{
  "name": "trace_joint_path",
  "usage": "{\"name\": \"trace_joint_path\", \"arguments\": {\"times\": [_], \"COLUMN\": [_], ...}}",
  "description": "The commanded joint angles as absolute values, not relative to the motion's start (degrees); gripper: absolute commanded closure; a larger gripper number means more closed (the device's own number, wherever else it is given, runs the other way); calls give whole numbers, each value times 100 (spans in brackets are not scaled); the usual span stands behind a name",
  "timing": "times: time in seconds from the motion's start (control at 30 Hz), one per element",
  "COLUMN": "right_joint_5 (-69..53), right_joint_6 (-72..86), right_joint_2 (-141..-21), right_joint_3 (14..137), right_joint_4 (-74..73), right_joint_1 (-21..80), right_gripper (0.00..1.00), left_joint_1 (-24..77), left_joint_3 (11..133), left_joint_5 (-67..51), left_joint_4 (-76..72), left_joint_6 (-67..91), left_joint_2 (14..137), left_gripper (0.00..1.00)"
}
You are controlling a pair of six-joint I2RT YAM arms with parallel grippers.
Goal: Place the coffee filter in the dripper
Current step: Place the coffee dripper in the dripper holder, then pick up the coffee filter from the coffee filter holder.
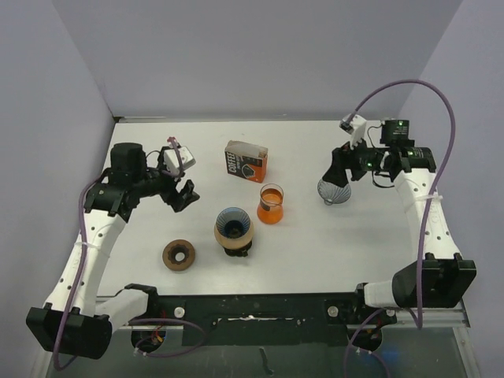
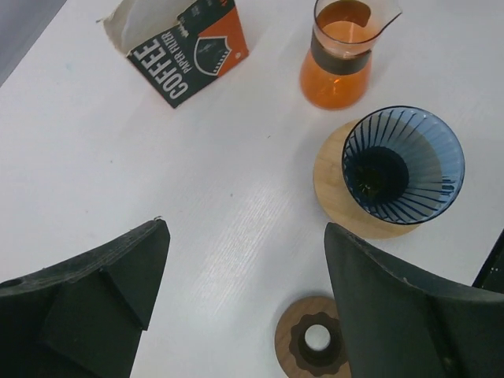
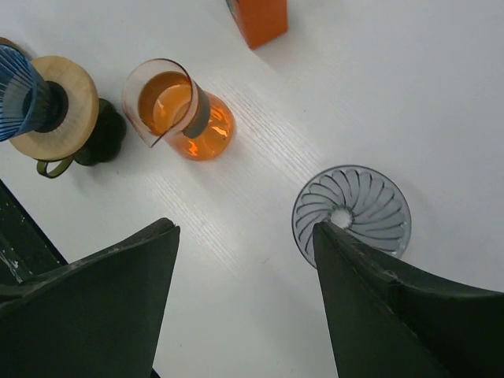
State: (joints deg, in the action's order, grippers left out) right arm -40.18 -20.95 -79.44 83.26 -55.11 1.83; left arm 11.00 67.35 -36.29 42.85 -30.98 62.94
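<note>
The coffee filter box point(image 1: 246, 161) is seen at the far middle of the counter point(image 1: 315, 252), white paper showing at its open end. Nearer, a blue dripper point(image 1: 234, 223) is set on a wooden collar, just beside an orange carafe point(image 1: 270, 205). A wooden ring point(image 1: 179, 254) is laid to the left and a clear dripper point(image 1: 334, 190) to the right. The left end effector point(image 2: 244, 228) and the right end effector point(image 3: 244, 224) are held wide open and empty.

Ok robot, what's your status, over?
Left fingers and right fingers open, empty. Blue ribbed dripper on wooden collar, no filter in yet. Orange-and-black filter box lying apart; nothing blocks the dripper.
</note>
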Motion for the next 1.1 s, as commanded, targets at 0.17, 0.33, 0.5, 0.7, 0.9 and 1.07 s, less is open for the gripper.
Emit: {"name": "trace_joint_path", "arguments": {"times": [0.17,0.33,0.5,0.7,0.9,1.07], "right_joint_5": [-4744,-4765,-4602,-4579,-4557,-4574], "right_joint_6": [-1885,-1794,-1656,-1698,-1851,-1856], "right_joint_2": [-7309,-7065,-6516,-6190,-6129,-5994], "right_joint_3": [7516,6940,6186,5603,5405,5368], "right_joint_4": [-4701,-4351,-3677,-3203,-3105,-3050], "right_joint_1": [-1105,-1494,-1755,-2139,-2204,-2211], "right_gripper": [27,24,19,4,2,2], "left_joint_1": [304,237,237,237,246,246], "left_joint_3": [6382,6458,6595,6503,6235,6150], "left_joint_5": [-3551,-3409,-3107,-2722,-2439,-2584], "left_joint_4": [3505,3408,3277,2989,2697,2555], "left_joint_6": [-2355,-2224,-2057,-1725,-1622,-1581], "left_joint_2": [6041,6205,6559,6731,6565,6504], "left_gripper": [13,10,8,7,6,5]}}
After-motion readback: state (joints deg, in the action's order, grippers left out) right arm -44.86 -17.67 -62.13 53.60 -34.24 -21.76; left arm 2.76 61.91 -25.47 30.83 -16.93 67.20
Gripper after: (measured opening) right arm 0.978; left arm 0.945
